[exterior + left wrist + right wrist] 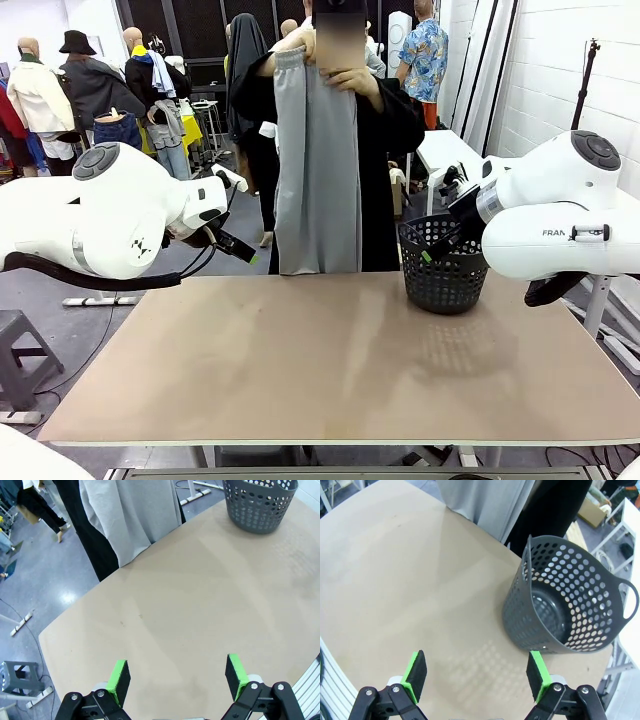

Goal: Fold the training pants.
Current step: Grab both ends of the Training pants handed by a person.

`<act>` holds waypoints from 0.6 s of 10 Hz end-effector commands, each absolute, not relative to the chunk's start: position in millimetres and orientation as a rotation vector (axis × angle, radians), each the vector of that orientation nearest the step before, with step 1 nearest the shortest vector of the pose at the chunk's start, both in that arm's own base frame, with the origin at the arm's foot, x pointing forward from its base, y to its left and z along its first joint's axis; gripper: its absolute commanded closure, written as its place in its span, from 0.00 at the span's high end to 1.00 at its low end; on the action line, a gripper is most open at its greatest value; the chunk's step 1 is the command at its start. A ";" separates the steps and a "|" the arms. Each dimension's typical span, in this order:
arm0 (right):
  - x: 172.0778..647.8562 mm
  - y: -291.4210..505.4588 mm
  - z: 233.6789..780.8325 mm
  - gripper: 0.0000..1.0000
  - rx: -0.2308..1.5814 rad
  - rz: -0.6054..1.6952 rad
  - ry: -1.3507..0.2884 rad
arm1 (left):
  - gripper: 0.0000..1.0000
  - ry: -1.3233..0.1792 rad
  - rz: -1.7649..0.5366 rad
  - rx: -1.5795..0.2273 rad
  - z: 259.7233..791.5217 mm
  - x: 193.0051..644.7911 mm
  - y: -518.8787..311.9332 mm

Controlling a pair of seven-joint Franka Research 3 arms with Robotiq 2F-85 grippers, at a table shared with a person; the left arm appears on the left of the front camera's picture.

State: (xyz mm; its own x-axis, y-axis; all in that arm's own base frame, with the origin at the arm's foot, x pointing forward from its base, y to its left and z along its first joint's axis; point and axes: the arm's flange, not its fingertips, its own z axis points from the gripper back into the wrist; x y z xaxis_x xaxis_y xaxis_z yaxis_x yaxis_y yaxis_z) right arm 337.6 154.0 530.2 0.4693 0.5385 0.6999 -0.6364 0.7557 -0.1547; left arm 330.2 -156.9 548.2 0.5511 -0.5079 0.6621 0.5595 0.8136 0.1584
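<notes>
The training pants (315, 160) hang in the air at the counter's 12 o'clock, held up by the person. Both hands pinch the gathered waistband at the top, and the legs drop straight down together to the far edge of the counter (330, 370). Whether the hems touch that edge I cannot tell.

Judging by how it hangs, the fabric is light, soft and limp, with no stiffness of its own. It will sag from any single hold, bunch when pushed, and likely slide over the smooth board when dragged. It isn't fragile, so a firm pinch should do no harm. The best holds look to be the thick elastic waistband at its two corners and the leg hems at the other end. A hold in mid-leg would probably lift a single layer and spoil the fold.

The left arm (110, 215) is at 9 o'clock, raised off the counter, its left jaws angled down toward the middle. In the left wrist view the green pads (119, 679) stand wide apart with bare counter between them, gripping nothing. The right arm (560, 215) is at 3 o'clock, its right jaws just beside the black basket (442, 280), which stands at about 2 o'clock on the counter. Their pads (415, 672) are also spread wide and empty, with the basket at 2 o'clock from them in the right wrist view.
</notes>
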 end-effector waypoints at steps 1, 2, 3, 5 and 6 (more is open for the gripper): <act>337.8 153.4 530.4 1.00 0.133 0.721 -0.807 | 1.00 -0.757 -0.632 -0.074 547.7 330.5 -156.9; 337.8 153.4 530.4 1.00 0.133 0.721 -0.807 | 1.00 -0.757 -0.632 -0.074 547.7 330.5 -156.9; 337.8 153.4 530.4 1.00 0.133 0.721 -0.807 | 1.00 -0.757 -0.632 -0.074 547.7 330.5 -156.9; 337.8 153.4 530.4 1.00 0.133 0.721 -0.807 | 1.00 -0.757 -0.632 -0.074 547.7 330.5 -156.9; 337.8 153.4 530.4 1.00 0.133 0.721 -0.807 | 1.00 -0.757 -0.632 -0.074 547.7 330.5 -156.9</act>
State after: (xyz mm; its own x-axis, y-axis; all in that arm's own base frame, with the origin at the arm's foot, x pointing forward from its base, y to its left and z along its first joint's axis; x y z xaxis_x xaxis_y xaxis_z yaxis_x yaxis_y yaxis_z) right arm 337.6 154.0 530.2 0.4693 0.5385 0.6999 -0.6364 0.7557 -0.1547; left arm 330.2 -156.9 548.2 0.5511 -0.5079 0.6621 0.5595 0.8136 0.1584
